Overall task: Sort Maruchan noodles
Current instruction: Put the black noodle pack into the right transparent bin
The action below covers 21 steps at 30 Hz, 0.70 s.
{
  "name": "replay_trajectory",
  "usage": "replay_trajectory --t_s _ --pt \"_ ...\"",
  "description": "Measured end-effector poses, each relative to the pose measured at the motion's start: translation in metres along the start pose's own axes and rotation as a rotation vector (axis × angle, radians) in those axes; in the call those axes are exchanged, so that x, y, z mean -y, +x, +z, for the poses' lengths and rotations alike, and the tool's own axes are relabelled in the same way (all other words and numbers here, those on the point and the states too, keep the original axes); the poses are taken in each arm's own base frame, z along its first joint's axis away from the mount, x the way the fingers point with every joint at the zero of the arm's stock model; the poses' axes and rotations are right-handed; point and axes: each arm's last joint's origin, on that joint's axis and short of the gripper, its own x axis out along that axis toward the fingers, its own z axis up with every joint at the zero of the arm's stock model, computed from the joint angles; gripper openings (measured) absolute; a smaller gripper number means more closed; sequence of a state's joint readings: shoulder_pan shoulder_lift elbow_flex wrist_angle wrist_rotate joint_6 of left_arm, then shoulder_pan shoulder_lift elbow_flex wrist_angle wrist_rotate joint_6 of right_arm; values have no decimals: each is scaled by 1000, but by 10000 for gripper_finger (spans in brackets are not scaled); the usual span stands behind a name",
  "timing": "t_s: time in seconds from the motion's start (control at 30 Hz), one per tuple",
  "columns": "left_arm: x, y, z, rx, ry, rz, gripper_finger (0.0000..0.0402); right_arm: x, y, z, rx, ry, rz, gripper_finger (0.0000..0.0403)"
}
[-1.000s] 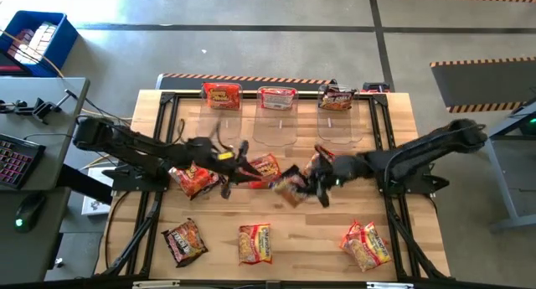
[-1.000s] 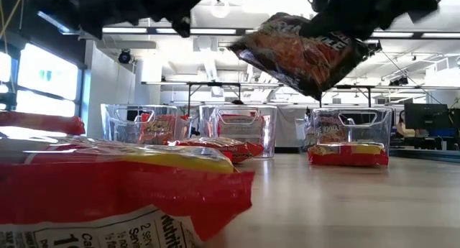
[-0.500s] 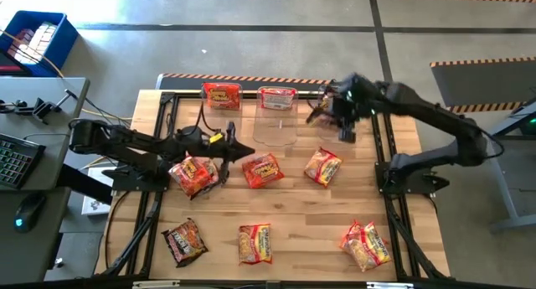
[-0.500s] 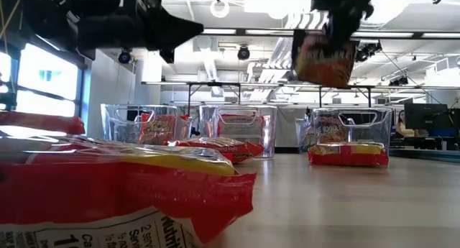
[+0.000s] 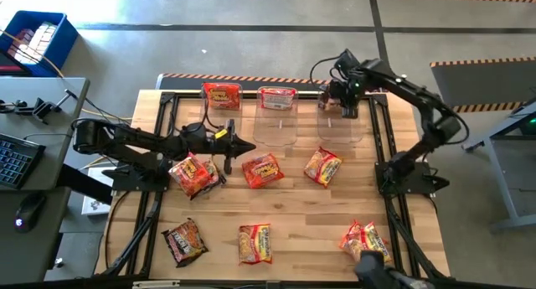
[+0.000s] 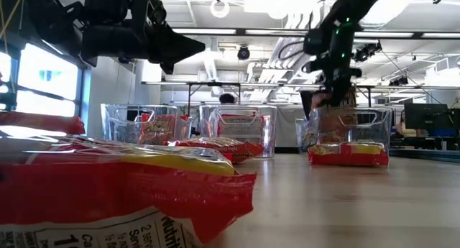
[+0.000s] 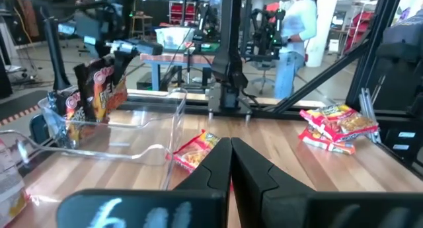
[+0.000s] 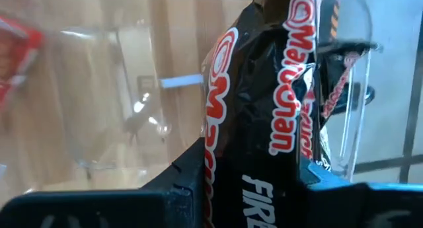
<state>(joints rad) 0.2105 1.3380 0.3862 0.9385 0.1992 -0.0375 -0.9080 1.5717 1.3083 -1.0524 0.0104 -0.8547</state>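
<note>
Three clear bins along far edge of bench [image 5: 293, 230]: left bin [image 5: 222, 113] with an orange packet [image 5: 222, 95] stood at its back, middle bin [image 5: 275, 121] with a red-and-white packet [image 5: 277, 97], right bin [image 5: 339, 121] with dark packets.

Right end effector [image 5: 344, 100] over back of right bin, clamped on a dark packet [image 8: 264, 115]: black crinkly plastic, red-and-white "Maruchan" lettering, held roughly upright inside the clear wall. Another dark packet [image 7: 99, 89] visible in that bin from left wrist view.

Left end effector [image 5: 243, 146] hovering mid-bench, fingers [image 7: 254, 168] pressed together, nothing held.

Loose on bench:
- orange packets at [image 5: 194, 175], [image 5: 263, 169], [image 5: 322, 166] across the middle
- dark one [image 5: 184, 240] near front left
- orange one [image 5: 255, 243] front centre
- orange pair [image 5: 365, 243] front right, overlapping

Versus 0.5 s ago: right end effector down from above the bin to its back, packet now in the bin rather than hanging over it. Left arm barely moved. Loose packets unchanged. Dark object [image 5: 389, 276] newly at bottom edge, can't identify.
</note>
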Motion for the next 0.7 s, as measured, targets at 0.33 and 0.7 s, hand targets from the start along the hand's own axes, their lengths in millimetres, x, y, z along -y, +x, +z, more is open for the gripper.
replay_trajectory --t_s 0.33,0.7 --pt "0 0 -1 -7 23 2 1 15 38 9 -11 -57 19 98" --pt "0 0 -1 -7 26 2 0 17 56 4 -86 3 24 99"
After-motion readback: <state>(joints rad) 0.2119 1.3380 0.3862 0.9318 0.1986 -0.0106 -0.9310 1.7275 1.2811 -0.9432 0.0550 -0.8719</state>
